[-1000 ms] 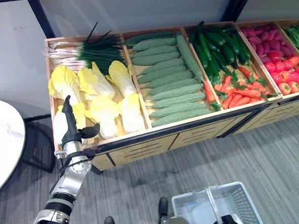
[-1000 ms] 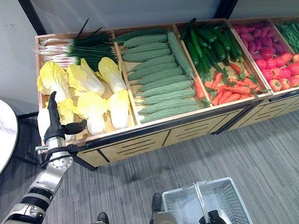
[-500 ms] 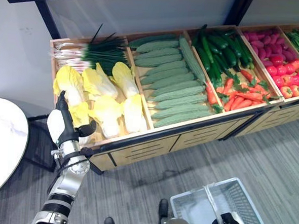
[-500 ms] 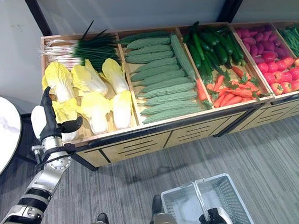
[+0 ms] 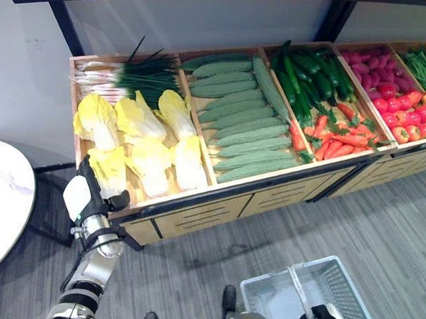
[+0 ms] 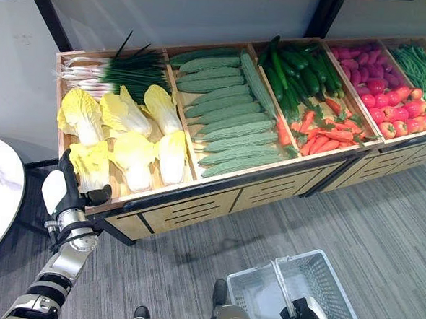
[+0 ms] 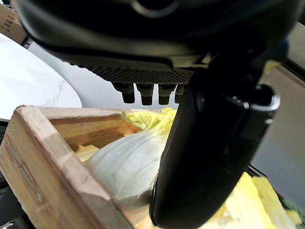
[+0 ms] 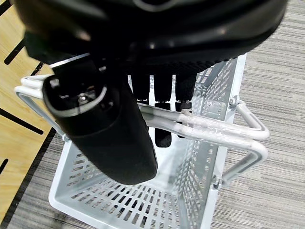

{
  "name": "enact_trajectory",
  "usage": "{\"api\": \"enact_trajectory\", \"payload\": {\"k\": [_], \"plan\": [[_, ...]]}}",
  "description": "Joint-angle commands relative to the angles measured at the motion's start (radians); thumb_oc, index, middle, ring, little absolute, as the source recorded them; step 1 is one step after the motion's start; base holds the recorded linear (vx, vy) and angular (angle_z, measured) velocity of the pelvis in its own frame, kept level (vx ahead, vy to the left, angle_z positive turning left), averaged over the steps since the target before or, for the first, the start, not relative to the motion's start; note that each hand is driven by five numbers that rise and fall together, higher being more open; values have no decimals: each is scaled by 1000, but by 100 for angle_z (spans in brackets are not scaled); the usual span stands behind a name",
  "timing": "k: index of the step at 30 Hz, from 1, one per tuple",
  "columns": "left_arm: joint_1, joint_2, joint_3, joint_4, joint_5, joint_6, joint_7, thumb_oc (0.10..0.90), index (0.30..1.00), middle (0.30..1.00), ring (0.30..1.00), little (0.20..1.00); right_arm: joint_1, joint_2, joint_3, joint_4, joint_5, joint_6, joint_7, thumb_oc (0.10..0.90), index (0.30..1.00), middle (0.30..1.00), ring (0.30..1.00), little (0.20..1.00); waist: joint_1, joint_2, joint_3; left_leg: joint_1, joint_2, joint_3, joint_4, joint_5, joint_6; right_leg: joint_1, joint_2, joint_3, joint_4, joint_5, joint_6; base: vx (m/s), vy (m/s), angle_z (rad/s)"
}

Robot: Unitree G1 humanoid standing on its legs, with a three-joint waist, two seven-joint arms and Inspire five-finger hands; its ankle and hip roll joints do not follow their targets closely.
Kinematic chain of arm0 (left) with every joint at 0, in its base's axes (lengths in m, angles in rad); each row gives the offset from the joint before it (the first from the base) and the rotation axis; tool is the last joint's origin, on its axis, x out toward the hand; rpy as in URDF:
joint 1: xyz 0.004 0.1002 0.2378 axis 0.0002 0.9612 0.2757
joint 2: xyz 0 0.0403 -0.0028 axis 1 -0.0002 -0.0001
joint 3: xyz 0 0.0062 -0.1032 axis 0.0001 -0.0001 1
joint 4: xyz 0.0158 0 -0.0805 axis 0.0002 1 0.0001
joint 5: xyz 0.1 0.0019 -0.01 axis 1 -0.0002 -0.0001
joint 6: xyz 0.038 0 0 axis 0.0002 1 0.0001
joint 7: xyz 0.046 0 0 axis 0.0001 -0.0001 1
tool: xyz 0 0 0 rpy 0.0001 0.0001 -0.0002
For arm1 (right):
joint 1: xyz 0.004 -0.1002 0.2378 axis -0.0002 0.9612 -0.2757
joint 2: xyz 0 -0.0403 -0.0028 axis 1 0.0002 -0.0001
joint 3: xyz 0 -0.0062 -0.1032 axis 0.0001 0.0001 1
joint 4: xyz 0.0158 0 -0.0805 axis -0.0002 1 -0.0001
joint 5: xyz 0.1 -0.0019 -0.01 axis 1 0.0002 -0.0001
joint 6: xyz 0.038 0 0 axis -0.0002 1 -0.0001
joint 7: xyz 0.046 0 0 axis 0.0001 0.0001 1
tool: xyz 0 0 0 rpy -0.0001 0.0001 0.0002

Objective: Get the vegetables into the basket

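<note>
The left hand [image 5: 88, 195], fingers straight and apart, stands at the crate's near corner with the nearest cabbage [image 5: 110, 169] just ahead of its fingertips, long axis pointing away, while the right hand [image 8: 143, 81] stays curled round the empty basket's [image 5: 336, 283] handle [image 8: 209, 131].

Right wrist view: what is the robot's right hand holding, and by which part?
The right hand holds the basket by its handle, fingers curled round the bars.
</note>
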Motion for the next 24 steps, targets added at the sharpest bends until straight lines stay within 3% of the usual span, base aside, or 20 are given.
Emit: {"api": "enact_trajectory", "payload": {"k": [1, 9, 12, 24], "plan": [[-136, 98, -35, 52, 72, -6, 8, 900, 1000, 1000, 1000, 1000, -47, -31, 45, 5, -4, -23, -47, 400, 300, 300, 300, 300, -10, -26, -25, 9, 28, -51, 1, -41, -26, 17, -97, 14, 2, -17, 123, 0, 0, 0], [-171, 122, -71, 110, 132, 29, -3, 900, 1000, 1000, 1000, 1000, -48, -37, 53, -2, -14, -25, -45, 400, 300, 300, 300, 300, -18, -23, -24, 16, 27, -40, 1, -45, -27, 16, -94, 22, 2, -16, 124, -2, 1, -5], [-184, 105, -71, 214, 127, 63, 12, 900, 1000, 1000, 1000, 1000, -50, -37, 60, 0, -24, -25, -46, 400, 300, 300, 300, 300, -24, -23, -25, 21, 28, -37, 1, -46, -27, 15, -94, 26, 2, -16, 125, 2, -1, -7], [-175, 4, 111, 430, -309, -2, -12, 900, 1000, 1000, 1000, 1000, -46, -50, 62, 3, -36, 4, -36, 400, 300, 300, 300, 300, -33, -16, -31, 38, 24, -27, 1, -48, -26, 24, -90, 32, 2, -15, 121, 1, 4, -4]]}}
